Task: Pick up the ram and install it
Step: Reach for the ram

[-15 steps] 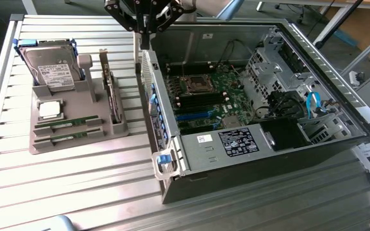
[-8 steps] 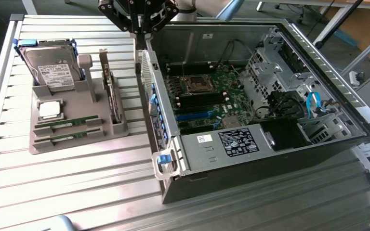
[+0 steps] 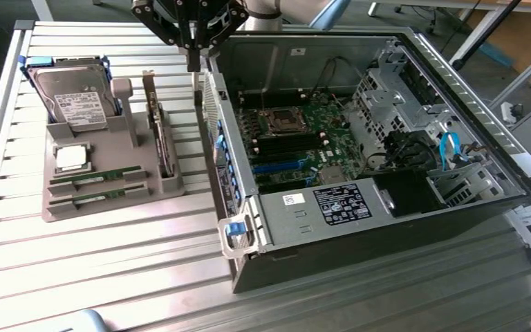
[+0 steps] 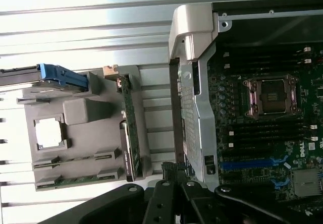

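Note:
Two ram sticks, long, thin and green, stand on edge in the front slots of a grey holder (image 3: 160, 185): one ram (image 3: 95, 181) and a second one (image 3: 93, 200) just in front of it. In the wrist view a ram (image 4: 75, 180) stands along the holder's edge. My gripper (image 3: 193, 63) hangs high over the gap between the holder and the open computer case (image 3: 339, 228), apart from both. Its fingers (image 4: 174, 183) are pressed together with nothing between them. The motherboard (image 3: 325, 114) lies inside the case, with dark memory slots (image 4: 262, 133) beside the processor socket (image 4: 272, 97).
The holder also carries a grey hard drive with blue rails (image 3: 77, 97), a square silver processor chip (image 3: 70, 158) and an upright card (image 3: 161, 131). The case's metal side wall (image 3: 219, 138) stands between holder and motherboard. The slatted metal table (image 3: 90, 263) stretches in front.

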Robot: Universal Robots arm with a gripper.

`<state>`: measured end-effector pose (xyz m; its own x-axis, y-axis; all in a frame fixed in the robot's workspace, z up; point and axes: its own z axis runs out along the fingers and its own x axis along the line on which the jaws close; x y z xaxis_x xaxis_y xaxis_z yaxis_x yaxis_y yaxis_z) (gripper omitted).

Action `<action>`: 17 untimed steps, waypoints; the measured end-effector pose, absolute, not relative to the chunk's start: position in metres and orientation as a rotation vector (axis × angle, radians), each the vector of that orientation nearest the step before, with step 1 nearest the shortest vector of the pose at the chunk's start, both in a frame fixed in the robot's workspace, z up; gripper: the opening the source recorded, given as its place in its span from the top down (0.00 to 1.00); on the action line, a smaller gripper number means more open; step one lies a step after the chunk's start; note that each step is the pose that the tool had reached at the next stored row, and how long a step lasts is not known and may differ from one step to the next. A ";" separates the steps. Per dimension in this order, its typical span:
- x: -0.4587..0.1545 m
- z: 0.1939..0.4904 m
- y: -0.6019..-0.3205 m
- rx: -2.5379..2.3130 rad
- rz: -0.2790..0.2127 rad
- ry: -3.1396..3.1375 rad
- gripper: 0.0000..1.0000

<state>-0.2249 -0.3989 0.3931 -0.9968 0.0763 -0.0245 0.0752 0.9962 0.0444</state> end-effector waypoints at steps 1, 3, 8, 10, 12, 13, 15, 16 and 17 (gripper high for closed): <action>-0.226 0.393 -0.399 0.118 0.068 3.112 0.89; -0.229 0.393 -0.399 0.118 0.068 3.113 0.89; -0.235 0.393 -0.399 0.118 0.068 3.113 0.89; -0.238 0.393 -0.399 0.118 0.068 3.112 0.89; -0.240 0.393 -0.399 0.118 0.068 3.113 0.89; -0.242 0.393 -0.399 0.118 0.068 3.112 0.89; -0.246 0.393 -0.399 0.118 0.068 3.113 0.89; -0.247 0.393 -0.399 0.118 0.068 3.112 0.89; -0.248 0.393 -0.399 0.118 0.068 3.112 0.89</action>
